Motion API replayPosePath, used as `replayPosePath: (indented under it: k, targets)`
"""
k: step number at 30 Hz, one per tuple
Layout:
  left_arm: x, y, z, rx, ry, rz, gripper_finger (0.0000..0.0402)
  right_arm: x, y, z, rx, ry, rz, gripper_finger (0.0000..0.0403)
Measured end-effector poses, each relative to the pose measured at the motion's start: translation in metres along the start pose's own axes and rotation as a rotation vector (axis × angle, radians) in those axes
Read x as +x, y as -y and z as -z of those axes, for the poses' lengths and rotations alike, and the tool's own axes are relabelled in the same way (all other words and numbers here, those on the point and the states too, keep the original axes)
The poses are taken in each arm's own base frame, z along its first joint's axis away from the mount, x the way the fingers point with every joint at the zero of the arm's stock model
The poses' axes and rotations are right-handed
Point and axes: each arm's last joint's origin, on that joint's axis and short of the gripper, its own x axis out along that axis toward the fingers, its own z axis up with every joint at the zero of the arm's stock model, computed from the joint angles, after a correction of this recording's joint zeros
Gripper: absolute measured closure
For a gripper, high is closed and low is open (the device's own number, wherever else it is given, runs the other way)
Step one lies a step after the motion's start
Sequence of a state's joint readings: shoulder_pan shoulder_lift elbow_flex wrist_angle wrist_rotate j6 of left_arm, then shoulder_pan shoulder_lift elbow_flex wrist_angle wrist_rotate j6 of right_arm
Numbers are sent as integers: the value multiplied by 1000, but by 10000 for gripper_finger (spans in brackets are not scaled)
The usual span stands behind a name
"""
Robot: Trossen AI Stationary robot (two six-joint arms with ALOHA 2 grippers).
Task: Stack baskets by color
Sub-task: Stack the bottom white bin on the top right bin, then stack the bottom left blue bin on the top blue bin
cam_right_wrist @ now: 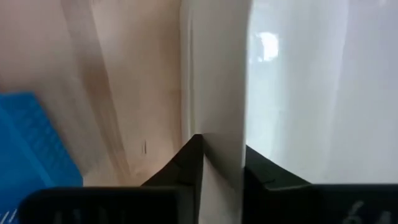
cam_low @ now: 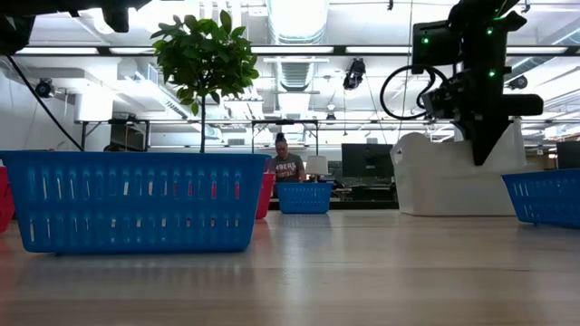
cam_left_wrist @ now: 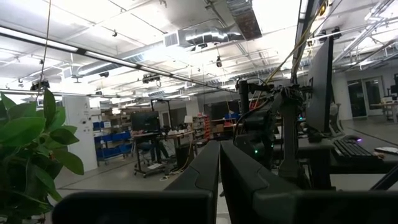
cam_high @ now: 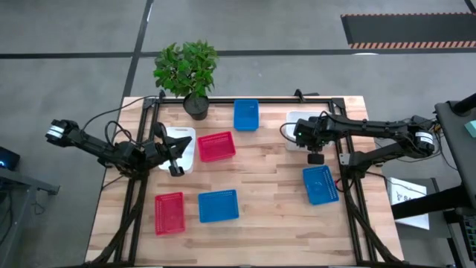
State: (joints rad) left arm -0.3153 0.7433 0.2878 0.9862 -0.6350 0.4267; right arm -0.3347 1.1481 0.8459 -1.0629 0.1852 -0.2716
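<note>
the left gripper [cam_high: 176, 170] is seen at the left of the wooden tabletop [cam_high: 268, 179], its fingers [cam_left_wrist: 205, 171] pressed together on nothing, beside a white plastic basket [cam_high: 184, 141]. a red mesh basket [cam_high: 169, 213] lies near left, another red one [cam_high: 216, 147] mid-table, a blue mesh basket [cam_high: 219, 205] near centre, another blue [cam_high: 246, 115] far. the right gripper [cam_high: 315, 158] is held at the right over the rim of a second white basket [cam_high: 297, 123], fingers [cam_right_wrist: 180, 165] narrowly parted around its wall. a third blue basket [cam_high: 320, 184] lies near right.

My two arms are dark, jointed, with silver-banded bases, looping black cables and green lights near one wrist.
</note>
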Motion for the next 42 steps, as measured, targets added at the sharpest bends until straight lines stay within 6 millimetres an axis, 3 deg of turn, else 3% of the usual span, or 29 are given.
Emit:
replayPosePath:
  k: [9, 18, 27, 32, 36, 42]
  targets:
    - [0, 0, 0, 1, -1, 1, 402, -2, 0, 2, 68, -24, -6, 299]
    - [1, 2, 3, -56, -14, 6, 402, -31, -1, -8, 318, 24, -32, 309]
    - [8, 14, 18, -185, -84, 27, 402, -45, -48, -43, 255, 375, -63, 341]
    - [11, 22, 30, -312, -140, 32, 402, -56, -73, -53, 180, 519, -115, 353]
    - [15, 31, 42, -364, -198, 36, 402, -62, -89, -55, 128, 574, -147, 360]
    - [29, 45, 47, -373, -235, 38, 402, -64, -104, -52, 193, 550, -261, 353]
